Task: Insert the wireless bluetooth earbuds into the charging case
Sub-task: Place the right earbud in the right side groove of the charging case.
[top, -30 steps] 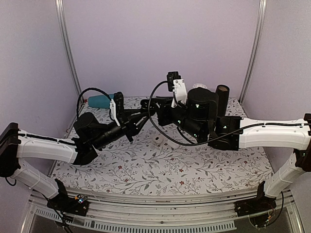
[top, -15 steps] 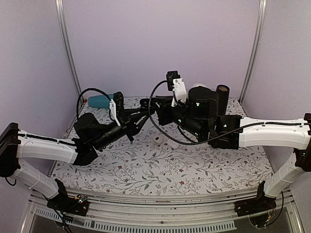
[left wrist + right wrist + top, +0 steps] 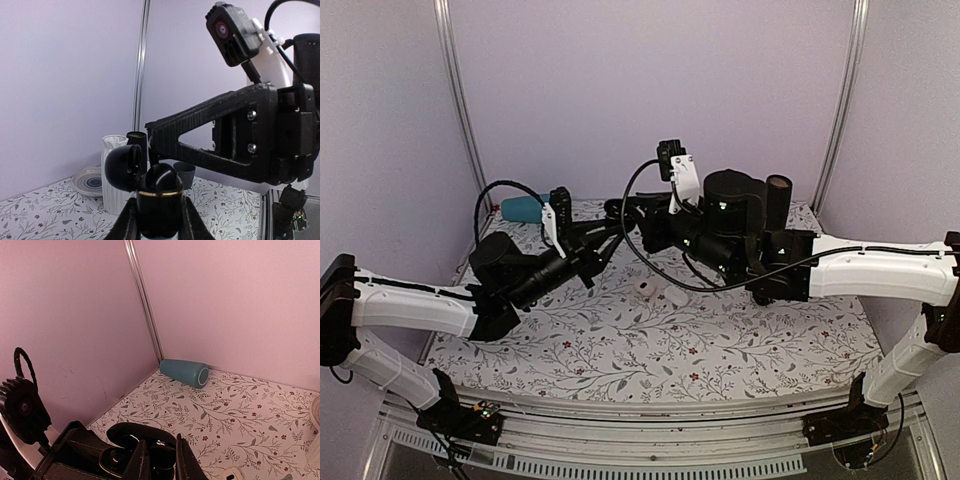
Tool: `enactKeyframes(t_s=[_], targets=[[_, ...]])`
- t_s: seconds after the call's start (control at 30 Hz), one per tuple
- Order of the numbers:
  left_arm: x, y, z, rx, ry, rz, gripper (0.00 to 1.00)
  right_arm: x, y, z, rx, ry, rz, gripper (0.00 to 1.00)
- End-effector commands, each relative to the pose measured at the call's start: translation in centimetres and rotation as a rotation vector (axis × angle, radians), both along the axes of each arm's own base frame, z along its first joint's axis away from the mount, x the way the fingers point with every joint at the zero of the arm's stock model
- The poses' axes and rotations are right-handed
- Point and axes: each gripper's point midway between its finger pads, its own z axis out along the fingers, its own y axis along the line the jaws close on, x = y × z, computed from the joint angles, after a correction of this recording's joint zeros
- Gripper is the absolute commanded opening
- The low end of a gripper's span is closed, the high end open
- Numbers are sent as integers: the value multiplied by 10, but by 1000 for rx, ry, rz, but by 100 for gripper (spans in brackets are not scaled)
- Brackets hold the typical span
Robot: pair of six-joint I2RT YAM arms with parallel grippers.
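Though open, charging case (image 3: 159, 212) contents unclear.

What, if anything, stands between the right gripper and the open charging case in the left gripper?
Nothing visible. The right gripper, shut, has its tips at the open charging case, which the left gripper clamps, lid swung back. What it pinches cannot be told.

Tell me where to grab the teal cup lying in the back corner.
Probably across its round body at mid-length, coming down from above. The teal cup lies on its side by the back wall with its mouth facing sideways, so the curved flanks look free, while a rim grip would need a low, awkward sideways approach.
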Motion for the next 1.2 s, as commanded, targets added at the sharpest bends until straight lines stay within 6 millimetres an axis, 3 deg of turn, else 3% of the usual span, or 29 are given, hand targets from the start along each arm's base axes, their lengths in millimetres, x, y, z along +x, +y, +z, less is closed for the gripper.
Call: enactKeyframes(t_s=[0.0, 1.17], targets=[[-4, 15, 51, -115, -113, 49, 0, -14, 19, -29, -85, 57, 98, 6], [7, 19, 46, -113, -89, 107, 0, -20, 18, -22, -77, 59, 131, 13]])
